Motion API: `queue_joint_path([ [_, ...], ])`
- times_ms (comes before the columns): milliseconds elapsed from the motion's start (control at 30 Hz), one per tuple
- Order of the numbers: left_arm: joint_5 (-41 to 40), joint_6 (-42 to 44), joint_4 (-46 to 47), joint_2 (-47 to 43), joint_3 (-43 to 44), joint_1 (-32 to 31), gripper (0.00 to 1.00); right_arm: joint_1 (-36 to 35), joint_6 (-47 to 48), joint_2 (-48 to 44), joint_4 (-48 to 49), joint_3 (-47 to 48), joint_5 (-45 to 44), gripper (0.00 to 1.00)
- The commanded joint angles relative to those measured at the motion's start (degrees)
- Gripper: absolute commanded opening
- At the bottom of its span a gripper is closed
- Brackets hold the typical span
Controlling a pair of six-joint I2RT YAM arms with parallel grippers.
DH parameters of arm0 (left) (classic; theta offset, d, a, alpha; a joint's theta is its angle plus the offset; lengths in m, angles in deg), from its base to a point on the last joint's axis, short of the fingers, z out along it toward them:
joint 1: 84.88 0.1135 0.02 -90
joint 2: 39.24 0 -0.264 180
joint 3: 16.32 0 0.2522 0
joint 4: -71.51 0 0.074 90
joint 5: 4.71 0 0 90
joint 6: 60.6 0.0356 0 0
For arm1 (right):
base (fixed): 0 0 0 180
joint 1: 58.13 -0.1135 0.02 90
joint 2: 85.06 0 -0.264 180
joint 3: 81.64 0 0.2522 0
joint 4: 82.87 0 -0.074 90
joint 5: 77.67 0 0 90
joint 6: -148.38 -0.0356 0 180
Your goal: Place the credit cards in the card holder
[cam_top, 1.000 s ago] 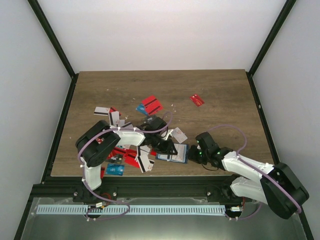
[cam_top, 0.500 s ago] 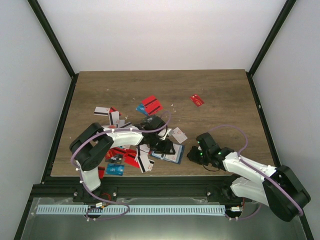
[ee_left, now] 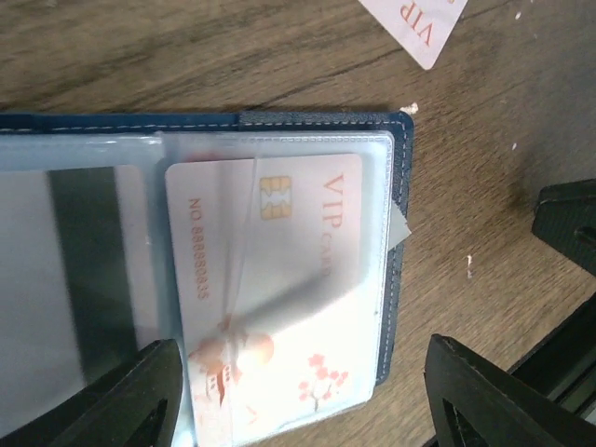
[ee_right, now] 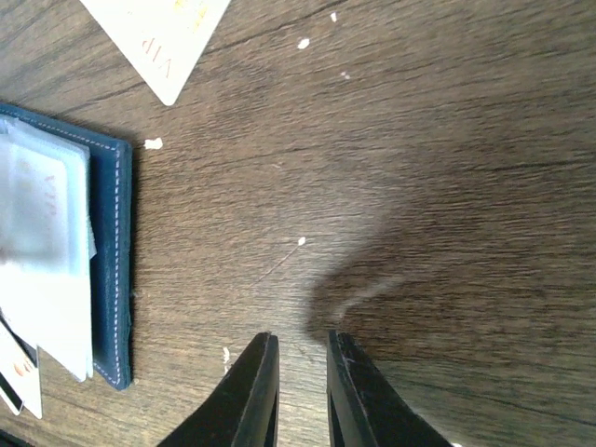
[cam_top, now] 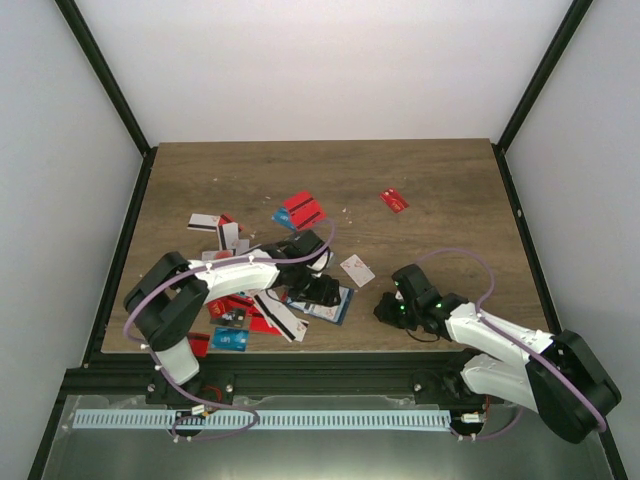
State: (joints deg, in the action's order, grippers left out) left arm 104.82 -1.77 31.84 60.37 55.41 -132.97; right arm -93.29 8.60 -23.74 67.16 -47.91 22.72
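Left hand (ee_left: 309, 400), spread open, should lift straight off the white card (ee_left: 270, 279) in the card holder (ee_left: 397, 279); right hand (ee_right: 300, 372) nearly closed, empty.

card holder (ee_left: 307, 119): cut off left | VIP card (ee_left: 414, 23): cut off top

Looks like a robotics lab test cell to me, not anyone's home: a wood-grain tabletop (cam_top: 440, 190) boxed in by plain white panels (cam_top: 320, 70) at 9, 12 and 3 o'clock, with black frame posts (cam_top: 105, 75) at the corners. Down at 6 o'clock a metal base carries a slotted cable duct (cam_top: 300, 419), with the left arm (cam_top: 230, 272) and right arm (cam_top: 500, 345) bolted on, trailing purple cables (cam_top: 470, 253).
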Motion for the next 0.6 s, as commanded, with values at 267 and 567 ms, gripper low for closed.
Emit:
queue_joint_path([
  [267, -8.59, 4.02, -2.03, -6.70, -1.00, 0.22, 0.69, 0.24, 5.07, -0.33, 10.48, 2.11, 13.53, 0.15],
  [567, -8.43, 4.05, 1.24, -3.31, -2.24, 0.22, 0.31, 0.26, 5.26, 1.52, 12.79, 2.62, 15.54, 0.14],
])
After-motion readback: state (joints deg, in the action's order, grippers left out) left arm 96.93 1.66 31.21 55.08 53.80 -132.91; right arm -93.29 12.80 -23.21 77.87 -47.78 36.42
